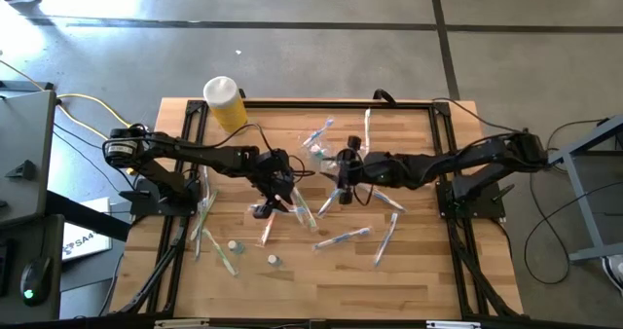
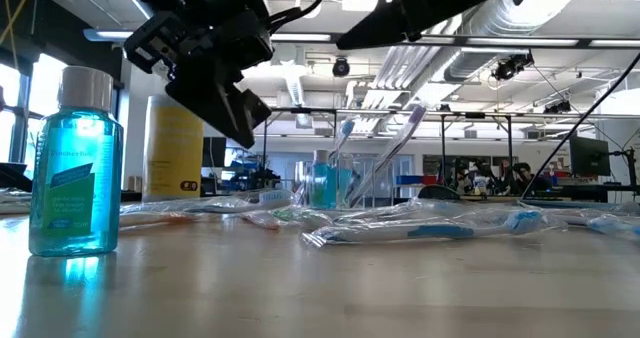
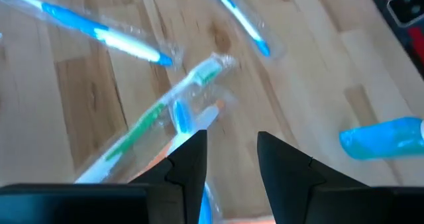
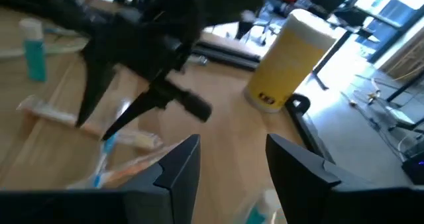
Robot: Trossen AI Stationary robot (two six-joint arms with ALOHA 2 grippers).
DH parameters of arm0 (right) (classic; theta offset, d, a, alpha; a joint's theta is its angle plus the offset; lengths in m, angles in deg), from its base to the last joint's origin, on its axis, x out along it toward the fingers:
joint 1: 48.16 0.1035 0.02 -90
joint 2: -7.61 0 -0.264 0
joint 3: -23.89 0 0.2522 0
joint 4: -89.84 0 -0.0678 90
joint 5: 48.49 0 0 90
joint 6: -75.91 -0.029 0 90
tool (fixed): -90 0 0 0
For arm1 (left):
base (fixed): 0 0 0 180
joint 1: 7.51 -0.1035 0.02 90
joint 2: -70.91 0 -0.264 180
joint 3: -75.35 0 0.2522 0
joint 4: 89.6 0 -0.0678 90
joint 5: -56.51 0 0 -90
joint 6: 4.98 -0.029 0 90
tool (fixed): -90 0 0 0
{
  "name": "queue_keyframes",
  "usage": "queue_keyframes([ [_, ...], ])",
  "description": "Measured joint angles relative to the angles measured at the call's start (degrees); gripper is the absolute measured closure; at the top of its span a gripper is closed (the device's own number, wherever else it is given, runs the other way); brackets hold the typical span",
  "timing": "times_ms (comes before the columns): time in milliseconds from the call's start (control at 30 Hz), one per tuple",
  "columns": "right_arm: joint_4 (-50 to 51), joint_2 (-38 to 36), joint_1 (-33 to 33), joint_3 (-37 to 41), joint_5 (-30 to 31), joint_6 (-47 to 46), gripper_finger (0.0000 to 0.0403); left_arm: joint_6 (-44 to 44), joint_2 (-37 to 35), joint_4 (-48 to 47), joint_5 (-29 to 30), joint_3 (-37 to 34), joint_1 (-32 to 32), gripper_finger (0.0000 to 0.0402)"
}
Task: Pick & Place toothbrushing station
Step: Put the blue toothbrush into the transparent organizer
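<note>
- Left end effector [image 1: 275,195] hovers open above wrapped toothbrushes [image 3: 142,121] on the tabletop [image 1: 419,271].
- Right end effector [image 1: 343,178], open and empty, hangs beside the clear holder cup [image 2: 338,181].

Grey concrete floor [image 1: 321,37] — bright windows [image 2: 10,88], ceiling ducts [image 2: 500,23]

No text can be read with certainty. The yellow cylinder [image 4: 286,59] carries a small dark label [image 4: 266,99] near its base, its characters too small to read. The blue bottle [image 2: 75,173] has a label [image 2: 66,178] with illegible print.
</note>
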Motion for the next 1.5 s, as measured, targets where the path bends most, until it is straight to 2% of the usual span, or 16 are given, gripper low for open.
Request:
queue_keyframes([
  [200, 1.5, 0.5, 1.2, 0.0, 0.1, -0.3, 0.0239, -2.3, 0.0, -1.6, 7.2, 0.0, 0.9, 0.0272],
  [467, 2.6, 0.6, 1.1, 0.1, 0.0, -1.5, 0.0239, -3.7, 4.3, -1.2, 13.7, 0.1, 5.7, 0.0272],
  [700, 2.3, 0.6, 1.1, 0.1, -1.8, -1.7, 0.0239, -2.7, 5.6, 0.6, 14.2, 0.0, 6.6, 0.0272],
  [1000, 2.2, 0.6, 1.1, 0.1, -5.8, -3.2, 0.0239, 0.3, 5.6, -0.5, 17.9, 0.0, 6.6, 0.0272],
  [1200, 2.2, 0.6, 1.1, 0.1, -6.0, -4.0, 0.0239, 3.3, 5.6, -2.2, 21.2, 0.0, 6.6, 0.0272],
  [1500, 2.3, 0.6, 1.1, 0.1, -6.4, -4.6, 0.0239, 4.6, 6.7, -1.2, 21.7, 0.0, 6.6, 0.0272],
])
